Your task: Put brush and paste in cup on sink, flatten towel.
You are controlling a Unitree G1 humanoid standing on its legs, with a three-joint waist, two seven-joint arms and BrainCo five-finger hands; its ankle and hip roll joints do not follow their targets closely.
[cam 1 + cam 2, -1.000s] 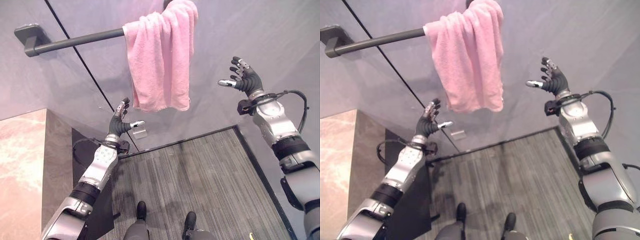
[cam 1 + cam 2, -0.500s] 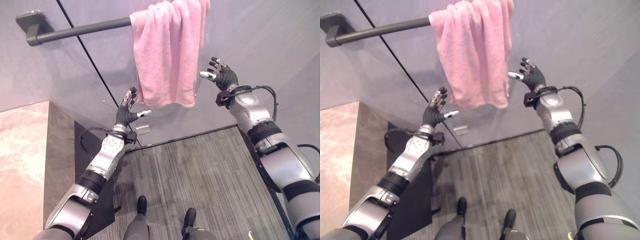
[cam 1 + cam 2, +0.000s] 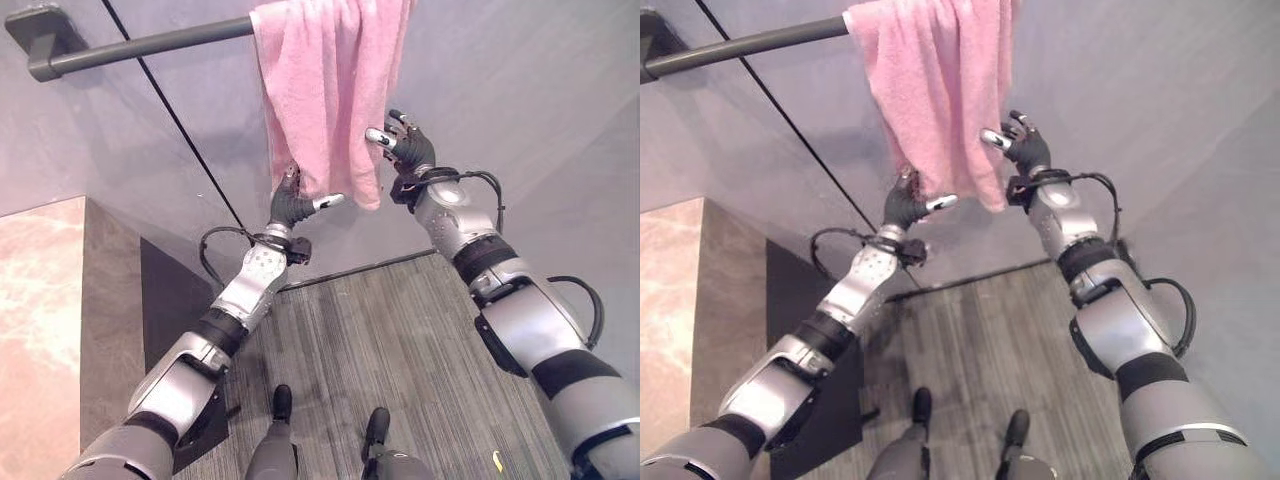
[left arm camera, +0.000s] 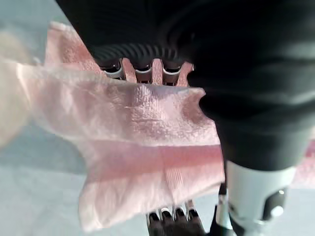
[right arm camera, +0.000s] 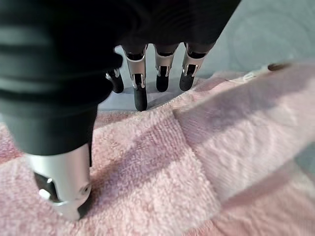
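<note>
A pink towel hangs bunched over a dark bar on the grey wall. My left hand is at the towel's lower left corner. Its fingers run up along the cloth's back and its thumb sticks out in front, not pinching. In the left wrist view the towel drapes across the finger bases beside the thumb. My right hand is open at the towel's lower right edge. Its straight fingers reach past the cloth and its thumb lies over the front.
The bar ends in a dark wall bracket at the far left. A marble counter with a dark side panel stands at the left. Striped grey floor lies below.
Both hands have closed in from either side onto the towel's lower edge. The left now touches the left corner, the right the right edge. The view has shifted slightly.
</note>
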